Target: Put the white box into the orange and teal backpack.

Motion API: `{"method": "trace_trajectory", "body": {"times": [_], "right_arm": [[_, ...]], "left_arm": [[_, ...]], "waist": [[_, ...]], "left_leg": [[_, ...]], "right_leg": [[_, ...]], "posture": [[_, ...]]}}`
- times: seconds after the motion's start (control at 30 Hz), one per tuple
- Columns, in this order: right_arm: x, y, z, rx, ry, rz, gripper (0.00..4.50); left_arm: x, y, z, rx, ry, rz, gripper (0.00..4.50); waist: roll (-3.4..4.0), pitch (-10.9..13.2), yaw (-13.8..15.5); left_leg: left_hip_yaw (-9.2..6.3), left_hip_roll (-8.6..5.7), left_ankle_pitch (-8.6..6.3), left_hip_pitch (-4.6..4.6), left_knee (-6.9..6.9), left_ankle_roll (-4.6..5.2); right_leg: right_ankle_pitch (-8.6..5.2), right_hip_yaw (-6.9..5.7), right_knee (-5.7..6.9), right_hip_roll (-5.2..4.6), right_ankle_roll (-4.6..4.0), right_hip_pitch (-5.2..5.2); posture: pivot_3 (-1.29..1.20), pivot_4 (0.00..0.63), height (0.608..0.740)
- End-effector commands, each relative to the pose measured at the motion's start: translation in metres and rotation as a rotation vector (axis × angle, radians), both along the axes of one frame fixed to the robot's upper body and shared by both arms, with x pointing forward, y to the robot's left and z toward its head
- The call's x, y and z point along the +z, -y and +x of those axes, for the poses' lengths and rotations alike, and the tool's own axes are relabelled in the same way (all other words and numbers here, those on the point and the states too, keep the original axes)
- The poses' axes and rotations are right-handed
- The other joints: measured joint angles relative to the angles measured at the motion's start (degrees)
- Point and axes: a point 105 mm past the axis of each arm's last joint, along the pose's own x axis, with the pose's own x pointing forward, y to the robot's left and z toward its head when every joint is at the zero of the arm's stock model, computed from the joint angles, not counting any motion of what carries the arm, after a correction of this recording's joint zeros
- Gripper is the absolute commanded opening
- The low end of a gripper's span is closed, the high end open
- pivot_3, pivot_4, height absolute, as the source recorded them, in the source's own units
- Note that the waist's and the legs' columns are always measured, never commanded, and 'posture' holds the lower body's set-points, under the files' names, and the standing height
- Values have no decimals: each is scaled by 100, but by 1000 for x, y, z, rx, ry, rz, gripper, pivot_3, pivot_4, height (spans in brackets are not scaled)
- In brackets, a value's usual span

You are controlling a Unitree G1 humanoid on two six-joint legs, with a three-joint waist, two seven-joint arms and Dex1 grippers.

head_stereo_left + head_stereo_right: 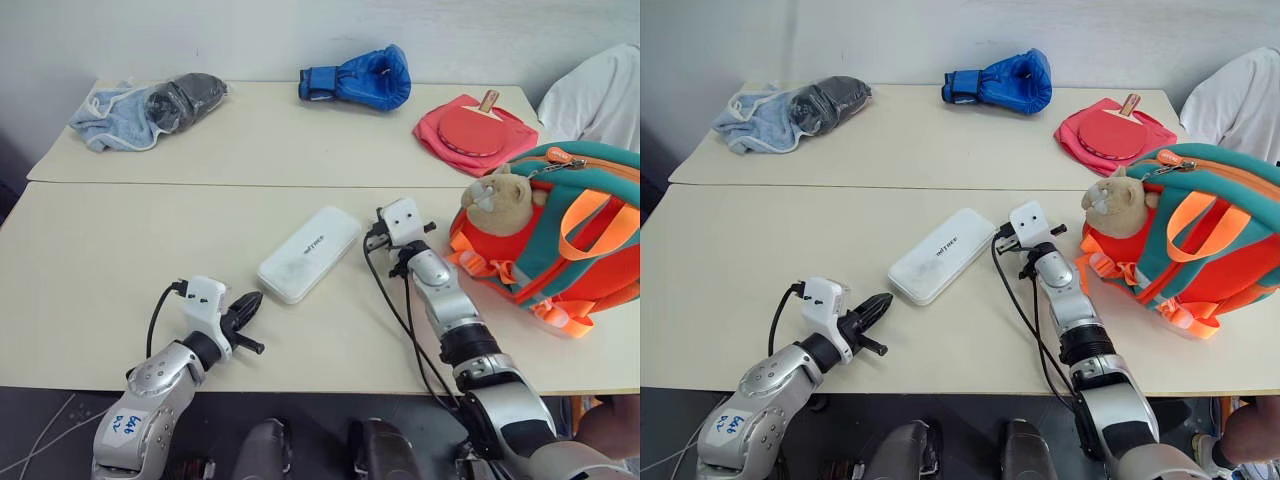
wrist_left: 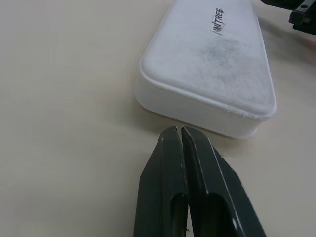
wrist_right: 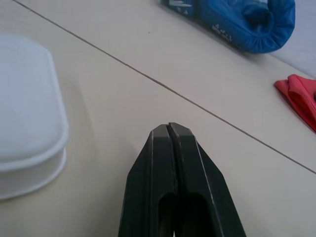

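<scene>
Two end effectors, both clenched on nothing — the left end effector [image 1: 250, 303] lies low by the counter's [image 1: 120, 260] near edge, tips just short of the one white box [image 1: 309, 253], a smooth rounded case lying flat mid-counter. The right end effector [image 3: 170, 129] reaches level just beside the box — toward the one orange and teal backpack [image 1: 570, 235], fabric, at the right edge.

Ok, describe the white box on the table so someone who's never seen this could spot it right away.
On the near table, left of the orange and teal backpack, lies the white box, flat between the two grippers. It is the one long white case with rounded corners and small dark lettering on top.
</scene>
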Motion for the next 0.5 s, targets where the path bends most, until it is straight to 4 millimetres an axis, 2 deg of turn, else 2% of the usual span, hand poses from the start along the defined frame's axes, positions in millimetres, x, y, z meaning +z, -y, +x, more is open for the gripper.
{"method": "trace_trajectory", "body": {"times": [0.03, 0.3, 0.5], "right_arm": [[7, -14, 2, 85, 0, 83, 0], [-6, -35, 2, 280, -101, 34, 0], [-13, -41, -19, 495, -149, -20, 0]], "left_arm": [[15, 6, 0, -19, 68, -15, 148], [15, 5, 4, -17, 76, 1, 148], [14, -7, 7, 1, 69, 49, 148]], "waist": [[0, 0, 0], [0, 0, -9], [0, 0, 2]], "left_leg": [[0, 1, 1, 0, 0, 0], [0, 2, 2, 0, 0, 1], [-1, 2, 3, 1, -1, 0]], "right_leg": [[0, 0, 0, 1, 0, 0], [0, 0, 0, 0, 0, 1], [0, 0, -2, -2, 0, 1]], "posture": [[0, 150, 740], [0, 150, 740], [0, 150, 740]]}}
